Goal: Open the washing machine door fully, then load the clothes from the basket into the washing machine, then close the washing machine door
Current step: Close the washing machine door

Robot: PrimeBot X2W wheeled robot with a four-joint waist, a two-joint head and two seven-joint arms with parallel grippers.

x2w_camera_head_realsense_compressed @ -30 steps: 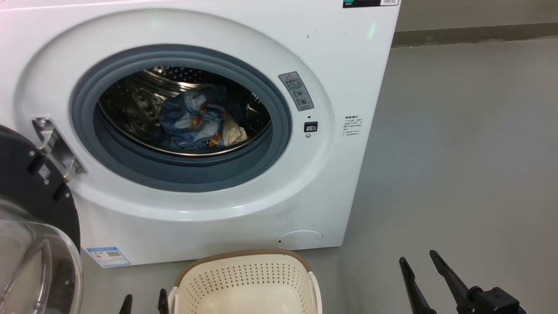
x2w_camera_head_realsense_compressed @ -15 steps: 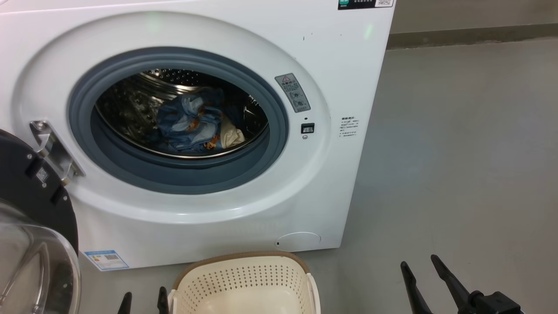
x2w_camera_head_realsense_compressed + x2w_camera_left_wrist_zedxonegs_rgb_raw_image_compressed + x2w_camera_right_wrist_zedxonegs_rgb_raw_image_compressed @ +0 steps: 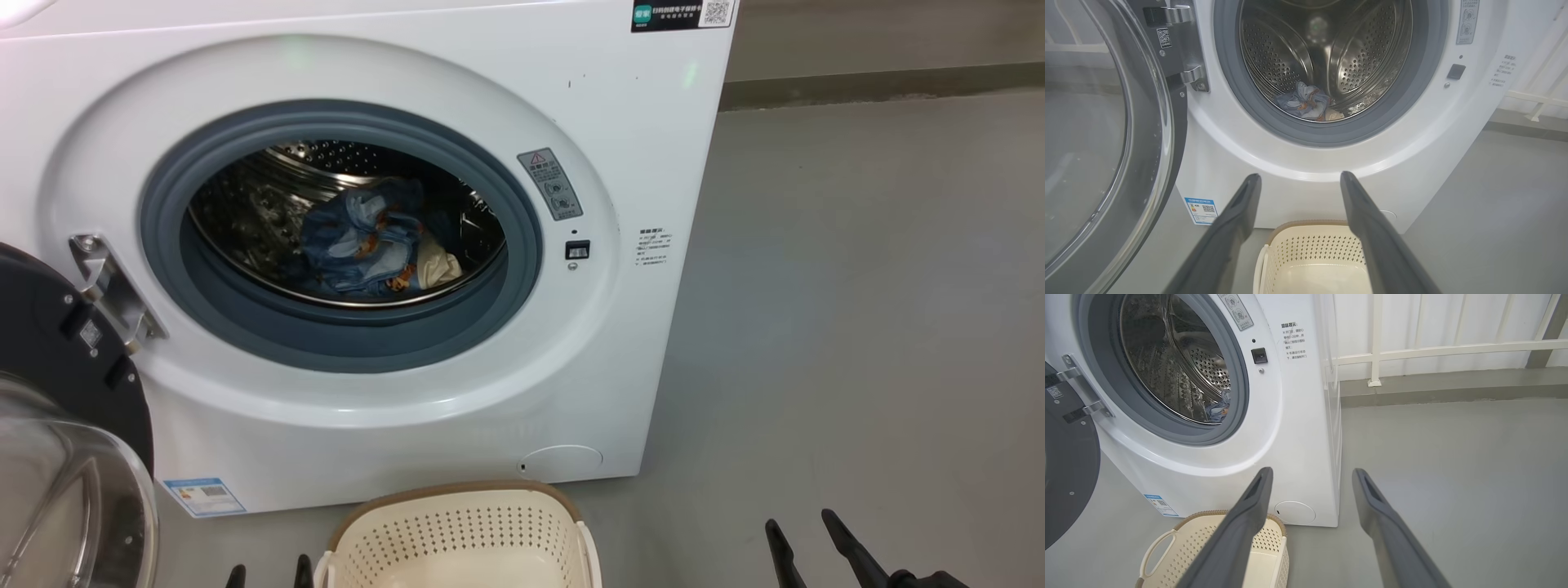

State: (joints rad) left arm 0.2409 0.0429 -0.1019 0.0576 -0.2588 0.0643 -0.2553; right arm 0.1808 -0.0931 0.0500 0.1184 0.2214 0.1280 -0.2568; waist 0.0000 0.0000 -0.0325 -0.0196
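Observation:
The white washing machine [image 3: 653, 147] stands with its round door [image 3: 57, 351] swung wide to the left, clear bowl window toward me. The clothes [image 3: 371, 241], blue print fabric with a cream piece, lie inside the steel drum [image 3: 1306, 102]. In front of the machine stands the cream basket [image 3: 457, 523], and the part of its inside I see holds nothing. My left gripper [image 3: 270, 573] is open just left of the basket. My right gripper [image 3: 800, 527] is open over bare floor to the basket's right. Both pairs of fingers [image 3: 1237, 220] [image 3: 1249, 514] hold nothing.
Grey floor [image 3: 857, 327] stretches to the right of the machine. A white railing [image 3: 1433, 349] and a low wall base run behind it. The open door [image 3: 1106, 143] takes up the room at the left, close to my left arm.
The head camera has tipped up a little, so the whole picture sits lower. Both grippers show lower at the bottom edge and stay open. The clothes and the basket have not moved.

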